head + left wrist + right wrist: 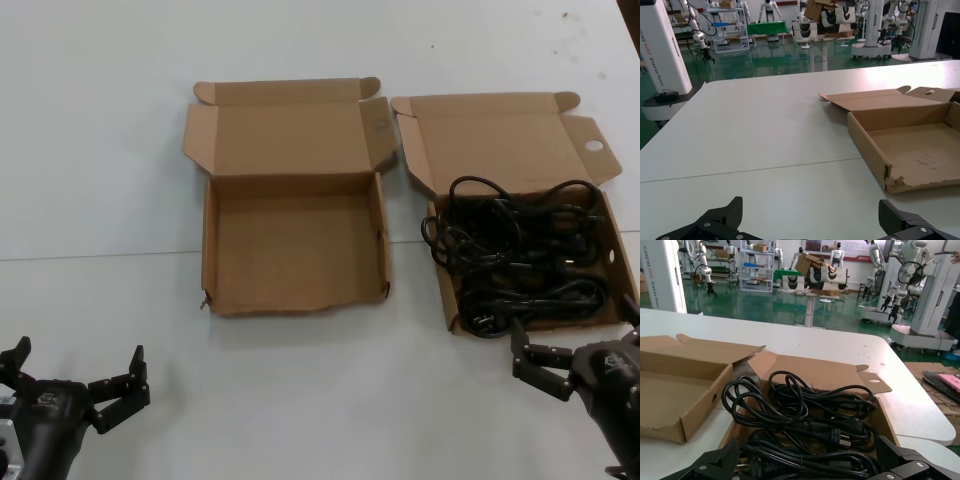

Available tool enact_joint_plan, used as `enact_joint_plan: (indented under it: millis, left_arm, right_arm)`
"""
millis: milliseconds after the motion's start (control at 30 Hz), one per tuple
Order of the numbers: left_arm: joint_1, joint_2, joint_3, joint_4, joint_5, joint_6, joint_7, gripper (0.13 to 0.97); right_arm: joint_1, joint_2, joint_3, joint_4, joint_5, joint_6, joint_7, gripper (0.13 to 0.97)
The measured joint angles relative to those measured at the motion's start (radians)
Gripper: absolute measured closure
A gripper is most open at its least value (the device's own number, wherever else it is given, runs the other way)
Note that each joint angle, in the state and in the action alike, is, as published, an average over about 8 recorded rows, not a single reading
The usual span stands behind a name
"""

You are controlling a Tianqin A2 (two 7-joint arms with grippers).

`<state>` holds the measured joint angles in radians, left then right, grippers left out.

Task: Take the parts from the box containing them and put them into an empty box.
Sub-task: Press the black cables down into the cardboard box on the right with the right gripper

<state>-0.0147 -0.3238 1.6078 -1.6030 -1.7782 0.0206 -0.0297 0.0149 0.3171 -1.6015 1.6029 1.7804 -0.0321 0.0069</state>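
Observation:
The box containing the parts (500,140) lies open at the right, with a round hole (594,146) in its lid flap. The parts are coiled black power cables (520,250) with plugs, filling its tray. The empty box (295,250) lies open just to its left, its low front wall torn. My right gripper (578,335) hovers open at the full box's near edge, and in the right wrist view the cables (805,410) lie just beyond its open fingers (887,447). My left gripper (75,365) rests open at the near left, holding nothing.
Both boxes sit on a white table (100,150) with a thin seam across it. In the left wrist view the empty box (867,145) stands off to one side of the left gripper (810,210), with bare tabletop between. Other robots stand in the far hall.

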Motion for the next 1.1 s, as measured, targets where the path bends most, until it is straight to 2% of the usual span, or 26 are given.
enact_joint_plan:
  millis: [900, 1100]
  left_arm:
    - [0.0, 0.0, 0.0, 0.0, 0.0, 0.0, 0.0, 0.132]
    - [0.0, 0.0, 0.0, 0.0, 0.0, 0.0, 0.0, 0.157]
  right_arm:
    - [0.0, 0.0, 0.0, 0.0, 0.0, 0.0, 0.0, 0.129]
    - [0.0, 0.0, 0.0, 0.0, 0.0, 0.0, 0.0, 0.129]
